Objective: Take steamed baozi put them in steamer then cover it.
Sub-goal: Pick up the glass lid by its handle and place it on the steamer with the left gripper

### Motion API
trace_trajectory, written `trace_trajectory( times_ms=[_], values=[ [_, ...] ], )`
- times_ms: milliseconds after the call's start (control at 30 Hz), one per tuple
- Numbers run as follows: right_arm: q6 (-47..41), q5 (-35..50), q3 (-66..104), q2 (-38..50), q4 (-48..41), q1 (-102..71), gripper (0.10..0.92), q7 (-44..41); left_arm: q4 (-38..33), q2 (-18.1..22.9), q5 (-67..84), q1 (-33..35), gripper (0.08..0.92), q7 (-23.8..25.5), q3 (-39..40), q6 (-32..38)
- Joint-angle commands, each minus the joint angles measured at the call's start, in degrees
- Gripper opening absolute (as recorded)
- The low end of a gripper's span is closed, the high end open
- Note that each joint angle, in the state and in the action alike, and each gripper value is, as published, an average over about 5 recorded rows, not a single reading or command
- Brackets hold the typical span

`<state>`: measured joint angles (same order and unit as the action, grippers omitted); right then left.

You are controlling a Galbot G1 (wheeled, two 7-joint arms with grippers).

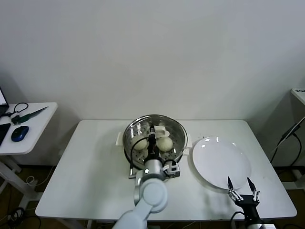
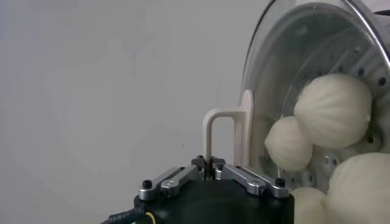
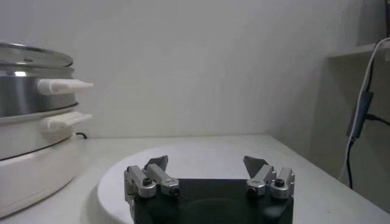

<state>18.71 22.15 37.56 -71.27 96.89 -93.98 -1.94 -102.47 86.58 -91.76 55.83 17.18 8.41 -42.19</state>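
The steel steamer [image 1: 129,135] stands on its cream-white base at the table's middle, also seen in the right wrist view [image 3: 24,91]. The clear glass cover [image 2: 286,55] lies over it. My left gripper [image 1: 152,139] is above the steamer's centre, shut on the cover's cream-white bar handle [image 2: 226,137]. Baozi [image 1: 165,143] show through the glass; three are plain in the left wrist view [image 2: 334,109]. My right gripper [image 1: 242,185] is open and empty over the near edge of the white plate [image 1: 221,162].
The flat white plate [image 3: 201,152] lies right of the steamer with nothing on it. A side table [image 1: 28,129] with a mouse and cables stands at the far left. A cable [image 1: 288,138] hangs by another table at the far right.
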Motion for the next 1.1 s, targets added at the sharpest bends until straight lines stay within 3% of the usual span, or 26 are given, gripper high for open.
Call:
trace_trajectory(
  times_ms=[33, 833, 933, 1100],
  values=[
    [0.68, 0.71, 0.05, 0.33, 0.19, -0.59, 0.823, 0.41, 2.47, 1.15, -1.66, -0.27, 0.137, -1.75, -0.16, -0.74],
    [1.34, 0.42, 0.27, -0.66, 0.70, -1.30, 0.823, 0.64, 3.12, -0.24, 0.30, 0.48, 0.138, -4.68, -1.61, 0.09],
    [1.13, 0.38, 0.27, -0.71, 0.79, -1.30, 0.823, 0.60, 2.23, -1.08, 2.25, 0.70, 0.170, -4.73, -1.56, -0.03],
    [0.75, 0.54, 0.27, -0.74, 1.01, -1.03, 0.823, 0.93, -1.36, -2.68, 10.14, 1.14, 0.307, -5.34, -0.60, -1.32]
  ],
)
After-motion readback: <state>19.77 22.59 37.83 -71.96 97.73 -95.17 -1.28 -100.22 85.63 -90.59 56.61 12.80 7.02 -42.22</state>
